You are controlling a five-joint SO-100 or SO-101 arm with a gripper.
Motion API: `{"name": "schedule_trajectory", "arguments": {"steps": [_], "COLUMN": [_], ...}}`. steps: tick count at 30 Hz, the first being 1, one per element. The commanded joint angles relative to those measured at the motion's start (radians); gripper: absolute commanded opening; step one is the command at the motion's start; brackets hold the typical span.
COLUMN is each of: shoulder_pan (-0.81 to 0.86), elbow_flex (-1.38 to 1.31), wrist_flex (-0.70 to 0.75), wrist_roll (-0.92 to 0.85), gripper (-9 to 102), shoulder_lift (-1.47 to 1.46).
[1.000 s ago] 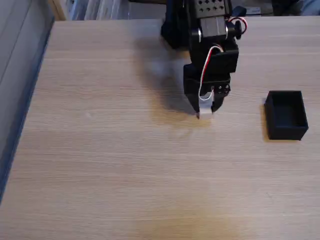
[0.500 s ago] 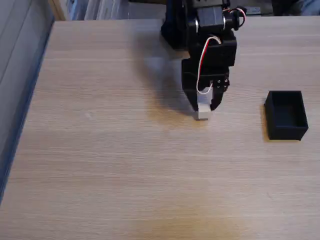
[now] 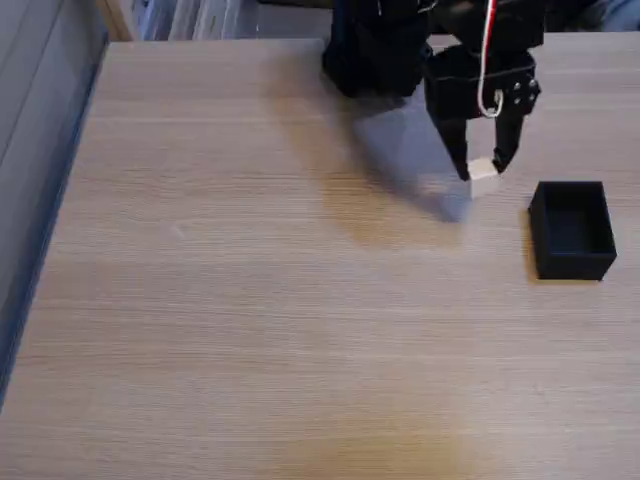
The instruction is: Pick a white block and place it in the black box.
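Observation:
In the fixed view a small white block hangs above the wooden table, pinched between the two black fingers of my gripper, which is shut on it. The arm reaches down from the top edge with a red and white cable along it. The black box stands open-topped on the table at the right, a short way right of and below the gripper in the picture. Nothing shows inside the box.
The arm's black base sits at the table's far edge. The light wooden table ends at the left in an edge beside a grey floor. Shelves show along the top.
The gripper has lifted the white block off the table and carried it right, toward the black box. The box has not moved.

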Motion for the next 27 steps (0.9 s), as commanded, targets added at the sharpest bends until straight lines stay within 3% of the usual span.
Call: {"name": "schedule_trajectory", "arguments": {"steps": [1,9,23,27], "shoulder_pan": [-0.086,-0.215,-0.255,-0.25], "elbow_flex": [-0.138,-0.342,-0.572,-0.606], "wrist_flex": [0.058,0.11,0.112,0.114], "wrist_roll": [0.057,0.164,0.21,0.218], "gripper": [0,0,1,16], "shoulder_lift": [-0.009,-0.201,-0.48,-0.503]}}
